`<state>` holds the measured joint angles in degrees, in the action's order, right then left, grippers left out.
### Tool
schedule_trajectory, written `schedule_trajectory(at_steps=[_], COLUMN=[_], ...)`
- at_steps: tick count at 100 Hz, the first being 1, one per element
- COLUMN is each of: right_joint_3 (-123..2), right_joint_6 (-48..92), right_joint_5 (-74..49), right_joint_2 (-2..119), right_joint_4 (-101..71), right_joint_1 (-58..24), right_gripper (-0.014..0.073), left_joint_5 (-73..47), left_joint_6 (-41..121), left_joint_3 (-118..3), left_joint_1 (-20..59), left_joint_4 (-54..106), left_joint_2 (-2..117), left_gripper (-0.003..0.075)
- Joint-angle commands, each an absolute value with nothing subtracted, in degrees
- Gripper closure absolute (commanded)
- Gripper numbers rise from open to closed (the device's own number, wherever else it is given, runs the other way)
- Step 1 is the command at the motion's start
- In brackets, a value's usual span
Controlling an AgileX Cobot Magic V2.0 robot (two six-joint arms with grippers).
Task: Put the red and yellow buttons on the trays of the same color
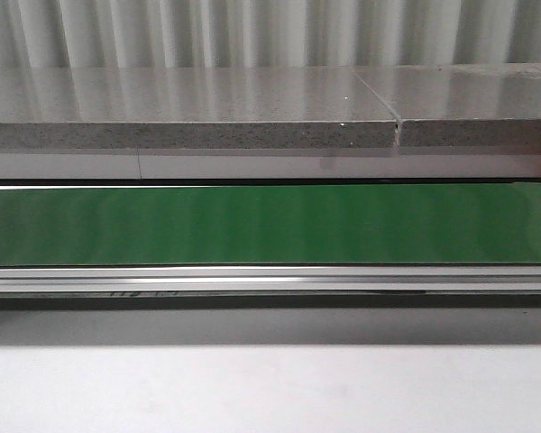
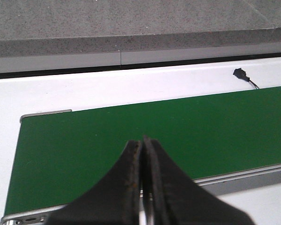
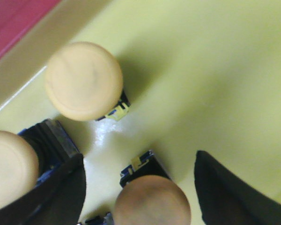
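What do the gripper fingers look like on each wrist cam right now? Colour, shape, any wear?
Left gripper: two black fingers, broad at the base and tapering to narrow tips, with brownish scuffing along their inner edges. Right gripper: black fingers too, smooth and curved, blurred by closeness. No cables, labels or markings show on either; the arms themselves are out of view.

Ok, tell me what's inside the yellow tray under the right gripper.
Three yellow-capped buttons sit in the yellow tray: one clear of the open right gripper, one between its fingers, one partly covered by a finger. The tray's remainder is out of frame.
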<state>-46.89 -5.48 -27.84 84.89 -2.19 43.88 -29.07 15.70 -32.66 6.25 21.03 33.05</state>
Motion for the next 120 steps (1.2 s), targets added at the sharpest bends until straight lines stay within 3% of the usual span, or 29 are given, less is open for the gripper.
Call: schedule_trajectory(at_steps=[1, 24, 83, 109, 120], right_joint_3=[-48.5, -48.5, -48.4, -48.3, -48.3], right_joint_6=[-5.3, -5.3, 0.0, 4.5, 5.4], right_joint_5=[-26.3, -25.7, -22.4, -25.5, -26.8], right_joint_2=[80.5, 73.1, 54.7, 47.1, 42.9], right_joint_4=[-2.3, -2.3, -1.5, -1.4, -1.4], right_joint_1=[43.6, 37.5, 3.5, -2.1, -2.2], right_gripper=[0.0095, 0.0095, 0.0095, 0.0099, 0.0153], left_joint_5=[-25.7, -25.7, -25.7, -25.7, -25.7], left_joint_6=[15.7, 15.7, 15.7, 15.7, 15.7], left_joint_3=[-34.3, -34.3, -34.3, -34.3, -34.3], left_joint_1=[6.7, 6.7, 6.7, 6.7, 6.7], left_joint_4=[22.3, 22.3, 22.3, 22.3, 22.3], left_joint_2=[33.1, 33.1, 33.1, 33.1, 33.1], left_gripper=[0.074, 0.074, 0.074, 0.074, 0.074])
